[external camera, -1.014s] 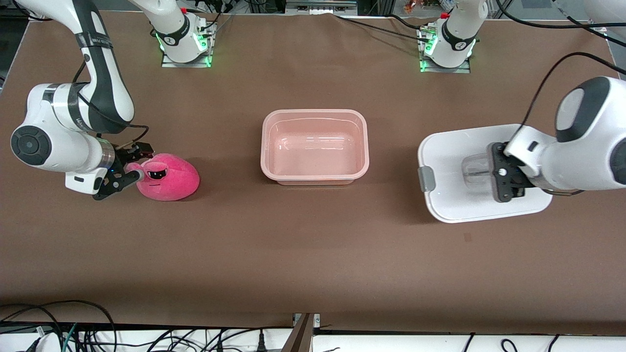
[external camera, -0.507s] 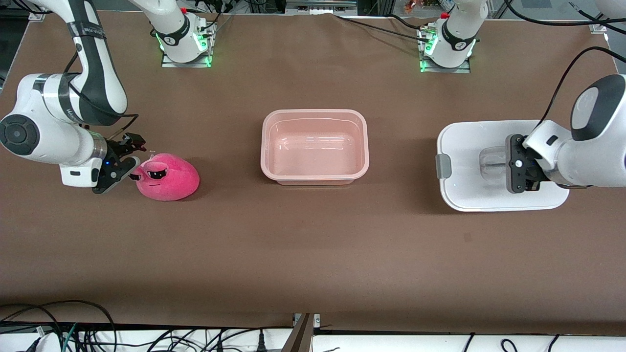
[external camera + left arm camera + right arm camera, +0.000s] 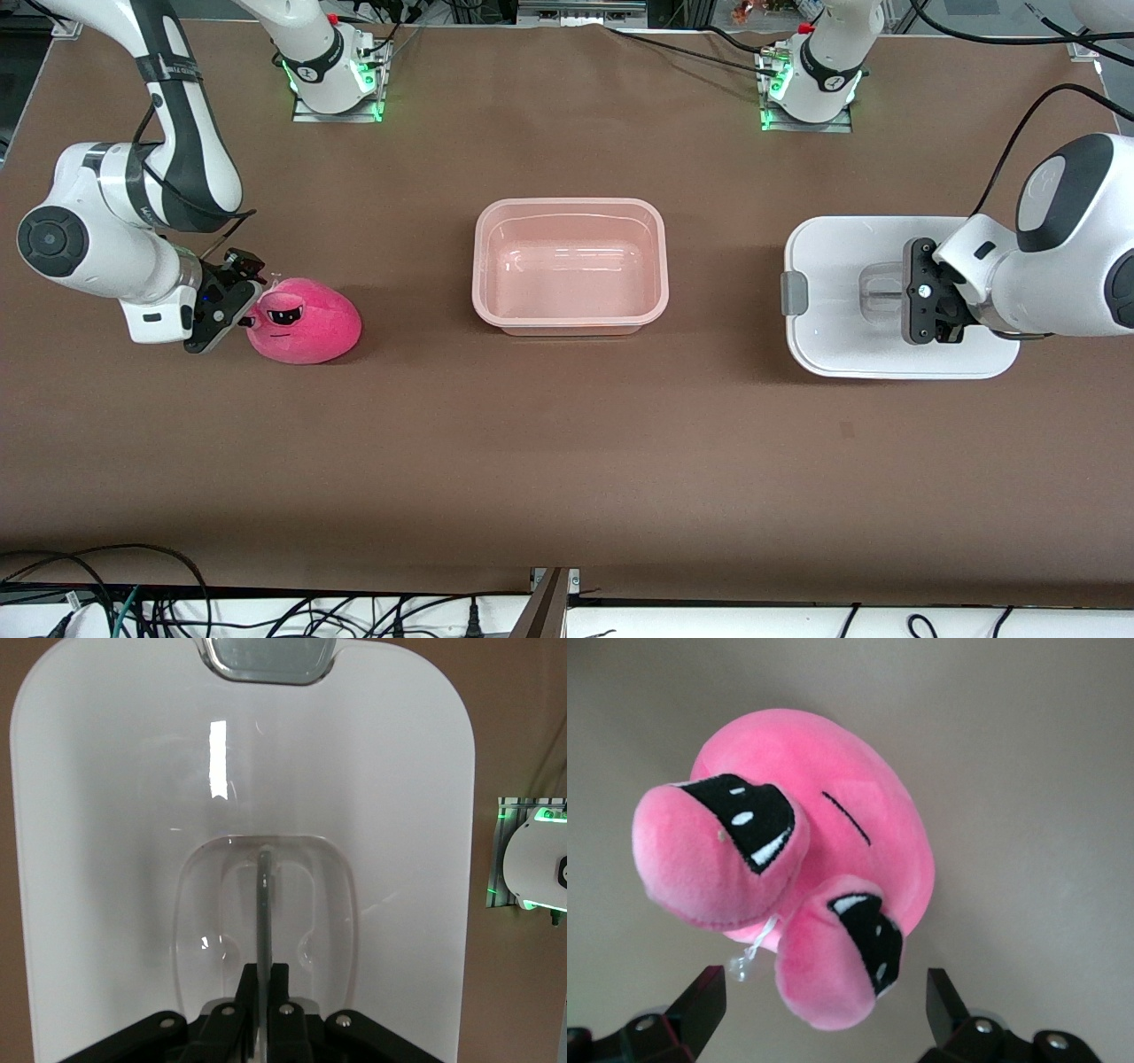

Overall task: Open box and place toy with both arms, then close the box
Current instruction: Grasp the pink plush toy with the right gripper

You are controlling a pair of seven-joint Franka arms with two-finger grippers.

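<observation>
Front view: no readable writing on box (image 3: 570, 266), lid (image 3: 842, 301), toy (image 3: 306, 321)

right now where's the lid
In the front view the white lid lies toward the left arm's end of the table, apart from the open pink box, with the left hand shut on its clear handle.

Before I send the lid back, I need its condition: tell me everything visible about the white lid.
The white lid is flat, glossy plastic with rounded corners, a grey clip on one end and a clear recessed handle. It sits at the left arm's end of the table, apart from the pink tub. The left end effector is shut on the handle.
</observation>
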